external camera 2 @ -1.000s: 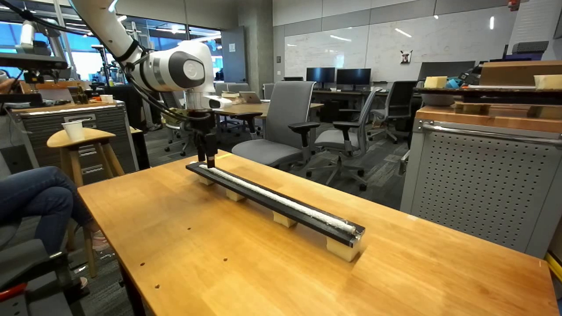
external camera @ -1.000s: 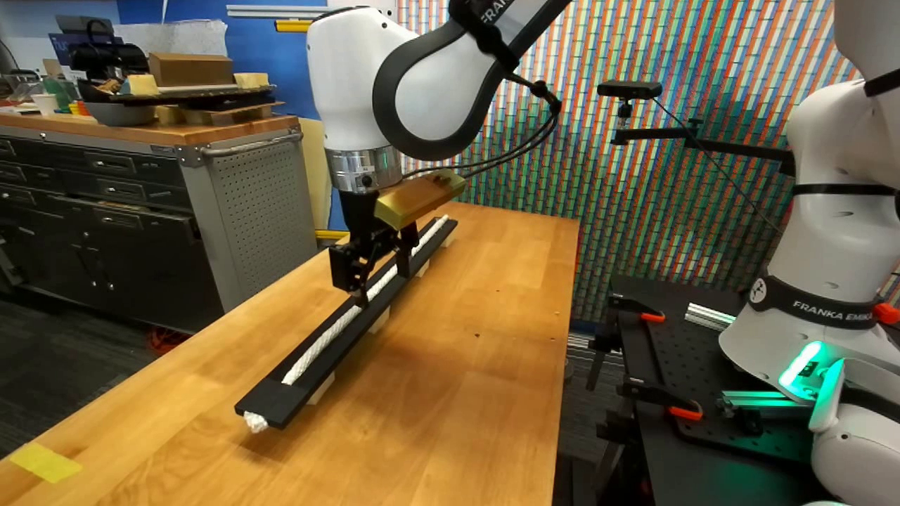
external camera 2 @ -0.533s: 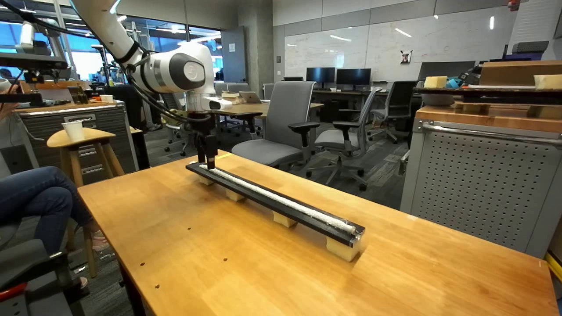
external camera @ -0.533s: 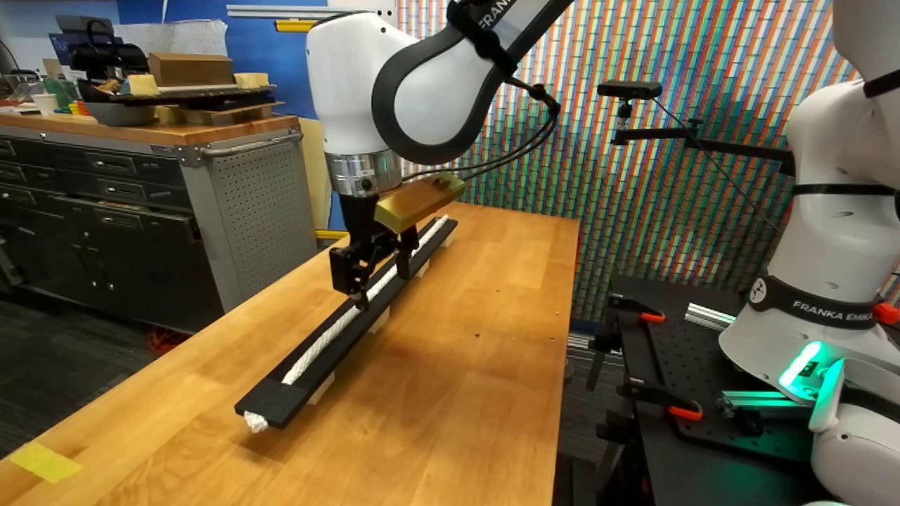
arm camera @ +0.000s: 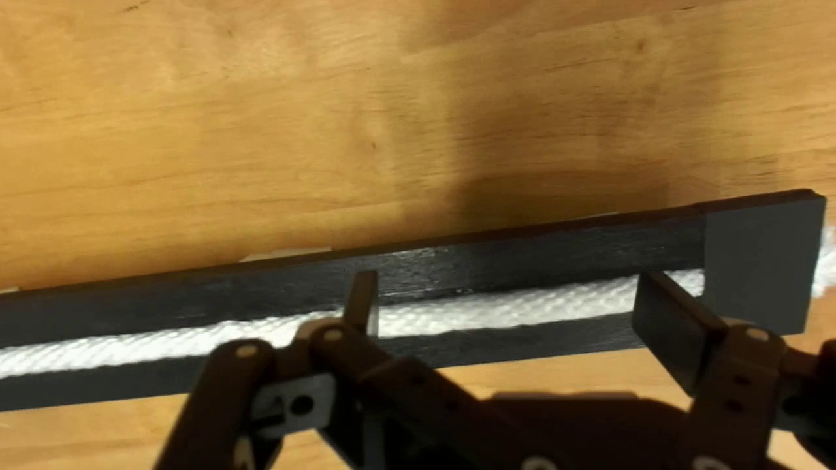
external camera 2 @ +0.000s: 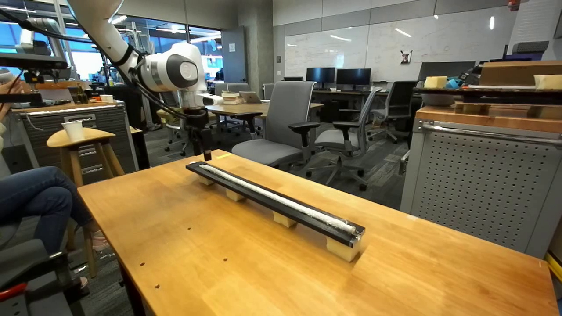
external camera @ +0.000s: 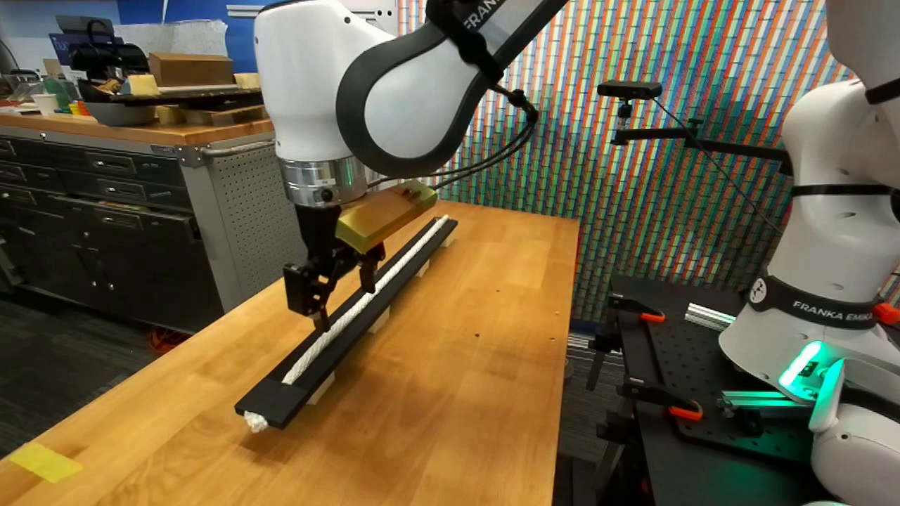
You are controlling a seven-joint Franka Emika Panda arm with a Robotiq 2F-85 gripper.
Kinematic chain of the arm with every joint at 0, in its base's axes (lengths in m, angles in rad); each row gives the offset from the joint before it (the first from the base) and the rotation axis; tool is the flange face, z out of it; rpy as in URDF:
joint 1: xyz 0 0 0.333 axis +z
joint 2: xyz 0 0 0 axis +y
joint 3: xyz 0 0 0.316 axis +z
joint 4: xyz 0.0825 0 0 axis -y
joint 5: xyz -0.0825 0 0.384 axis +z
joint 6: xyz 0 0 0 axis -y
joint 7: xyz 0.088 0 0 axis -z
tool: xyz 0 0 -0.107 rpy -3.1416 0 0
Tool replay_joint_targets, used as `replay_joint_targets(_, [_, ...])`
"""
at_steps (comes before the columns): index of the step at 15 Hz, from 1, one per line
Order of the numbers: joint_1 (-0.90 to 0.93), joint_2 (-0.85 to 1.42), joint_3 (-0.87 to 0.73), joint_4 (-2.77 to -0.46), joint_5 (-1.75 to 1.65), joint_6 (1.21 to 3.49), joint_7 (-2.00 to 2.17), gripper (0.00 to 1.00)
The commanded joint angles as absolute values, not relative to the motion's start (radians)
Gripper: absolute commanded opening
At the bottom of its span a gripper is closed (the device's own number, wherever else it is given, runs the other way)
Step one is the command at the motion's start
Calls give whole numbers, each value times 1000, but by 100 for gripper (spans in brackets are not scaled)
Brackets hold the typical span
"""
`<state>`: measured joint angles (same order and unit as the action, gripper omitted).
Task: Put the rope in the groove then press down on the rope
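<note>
Hand (external camera: 346, 309) spread wide, rope (arm camera: 503, 309) just below

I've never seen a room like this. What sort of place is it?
Most likely a robotics lab or workshop, perhaps within an office building. A large white robot arm, a cabinet with rows of drawers and a wide whiteboard on the wall suggest it.
</note>
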<state>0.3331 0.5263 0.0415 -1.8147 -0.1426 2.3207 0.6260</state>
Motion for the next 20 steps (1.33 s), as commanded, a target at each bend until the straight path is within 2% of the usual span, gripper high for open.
replay_joint_targets(1, [377,590,27,-1693,-171,2265,648,100])
replay_joint_targets(7, [393,708,34,-1523,-146,2210,627,99])
replay_joint_targets(8, [390,727,35,-1499,-140,2199,622,81])
replay_joint_targets(10, [394,754,33,-1470,-139,2189,625,71])
replay_joint_targets(16, [411,800,32,-1415,-141,2171,628,22])
replay_joint_targets(18, [418,807,33,-1402,-140,2168,628,10])
replay_joint_targets(20, [422,818,34,-1388,-137,2154,627,5])
